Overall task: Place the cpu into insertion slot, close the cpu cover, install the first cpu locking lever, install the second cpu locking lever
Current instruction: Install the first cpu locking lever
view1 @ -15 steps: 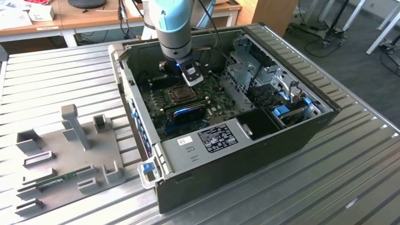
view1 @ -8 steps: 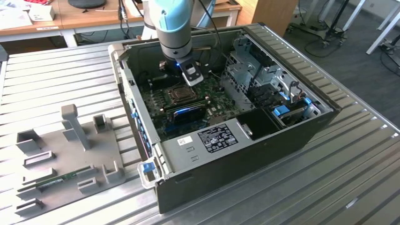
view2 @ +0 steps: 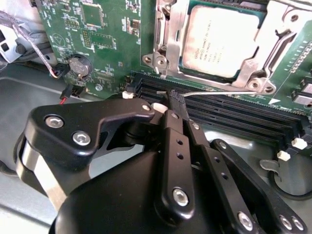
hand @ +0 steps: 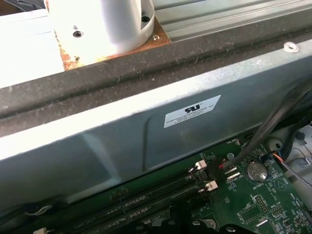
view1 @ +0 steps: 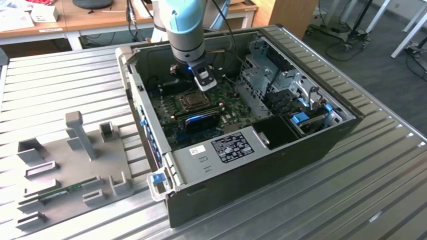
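Over on the exterior view's left, the ribbed metal worktop (view1: 60, 95) carries a grey fixture tray (view1: 67, 165) with upright blocks, sitting at the lower left of the frame. Wooden desks (view1: 100, 17) run along the top edge, and dark floor (view1: 353, 55) fills the upper right. Mid-frame, the open computer case (view1: 253, 150) lies on the worktop, its green board (view1: 183, 117) exposed, and a grey drive cage (view1: 267, 75) sits toward the right side.

The arm (view1: 185, 30) drops at a slant from the top centre into the case, and its body hides the far end of the board. The arm's base is cut off by the top edge.

In the second wrist view, the claw (view2: 170, 105) reaches up from the lower half of the frame, its black linkages crowding the foreground. The fingers look drawn close together, tips right at the black memory slots (view2: 234, 117), with a thin silver lever (view2: 229, 89) running just beyond them. Whether the tips pinch that lever I cannot tell.

At the upper right, the cpu (view2: 222, 41) lies flat in the slot (view2: 165, 63), the cover (view2: 287, 24) down around it, its window framing the pale chip. The cover's far edge is cut off.

In the first wrist view, the case wall (hand: 122, 131) spans the frame, with memory slots (hand: 146, 200) and a coin cell (hand: 256, 171) low down.
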Motion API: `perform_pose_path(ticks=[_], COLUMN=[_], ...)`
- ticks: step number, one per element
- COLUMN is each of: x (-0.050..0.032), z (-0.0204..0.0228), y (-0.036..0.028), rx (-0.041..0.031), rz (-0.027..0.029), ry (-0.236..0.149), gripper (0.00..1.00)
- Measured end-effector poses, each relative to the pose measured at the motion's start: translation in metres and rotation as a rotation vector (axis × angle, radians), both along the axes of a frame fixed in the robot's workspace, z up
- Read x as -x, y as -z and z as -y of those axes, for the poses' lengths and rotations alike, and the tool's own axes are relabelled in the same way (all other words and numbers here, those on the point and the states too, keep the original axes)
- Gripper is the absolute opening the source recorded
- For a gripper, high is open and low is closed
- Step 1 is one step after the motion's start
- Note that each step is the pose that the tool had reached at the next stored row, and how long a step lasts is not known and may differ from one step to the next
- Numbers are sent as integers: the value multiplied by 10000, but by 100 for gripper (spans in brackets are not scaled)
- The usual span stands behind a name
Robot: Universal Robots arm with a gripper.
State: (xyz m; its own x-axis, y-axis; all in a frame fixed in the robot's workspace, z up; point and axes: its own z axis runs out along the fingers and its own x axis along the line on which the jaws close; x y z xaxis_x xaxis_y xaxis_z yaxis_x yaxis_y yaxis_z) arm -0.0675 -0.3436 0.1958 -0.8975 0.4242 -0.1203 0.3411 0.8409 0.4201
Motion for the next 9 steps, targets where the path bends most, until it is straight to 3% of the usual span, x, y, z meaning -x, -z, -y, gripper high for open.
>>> perform_pose_path(ticks=[9], x=[0], z=[-16], y=[1], rx=[0], rz=[-1], ry=[42], gripper=[10])
